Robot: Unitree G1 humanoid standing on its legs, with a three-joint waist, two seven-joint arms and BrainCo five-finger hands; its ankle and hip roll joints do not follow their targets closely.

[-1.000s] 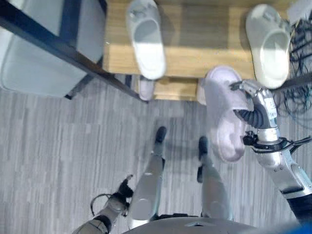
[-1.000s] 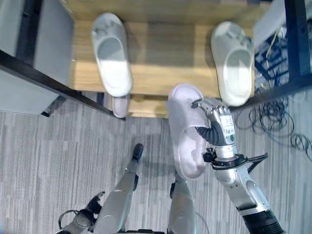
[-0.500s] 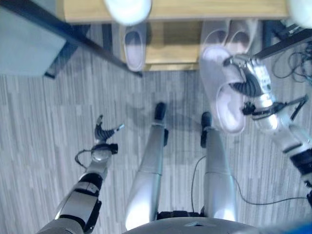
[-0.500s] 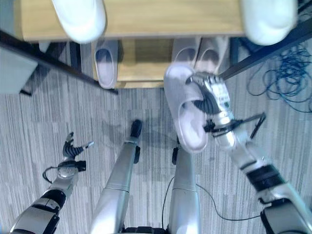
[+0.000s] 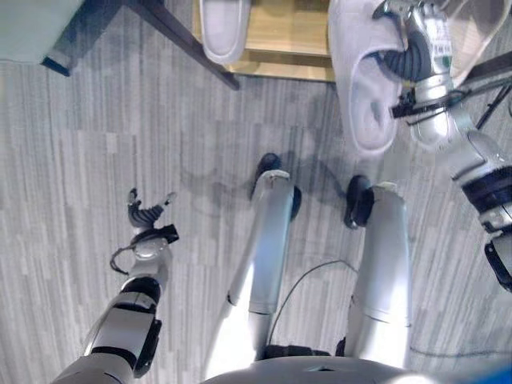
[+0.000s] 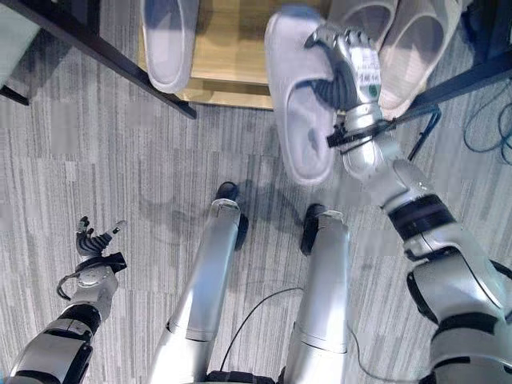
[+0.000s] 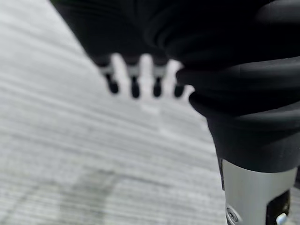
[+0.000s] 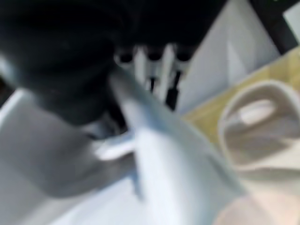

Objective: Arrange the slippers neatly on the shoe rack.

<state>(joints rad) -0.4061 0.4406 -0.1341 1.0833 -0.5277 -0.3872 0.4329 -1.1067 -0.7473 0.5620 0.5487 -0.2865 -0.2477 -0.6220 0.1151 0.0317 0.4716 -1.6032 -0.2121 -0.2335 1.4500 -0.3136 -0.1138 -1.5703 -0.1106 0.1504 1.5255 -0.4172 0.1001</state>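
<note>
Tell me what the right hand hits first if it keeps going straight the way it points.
Probably the beige slippers on the rack's lower shelf: the right hand, holding the lilac slipper, points at them. Depth unclear.

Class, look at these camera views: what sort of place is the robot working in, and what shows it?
Probably an indoor entryway or test room: a low wooden shoe rack holding slippers, grey striped flooring, and the right hand carrying another pale slipper.

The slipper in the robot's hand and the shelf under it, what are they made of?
The pale lilac slipper in the right hand looks like soft matte foam or rubber: thick, smooth, one moulded piece, though the look leaves that open. The low shelf of the shoe rack looks like light wood or wood-look board, tan with faint grain.
</note>
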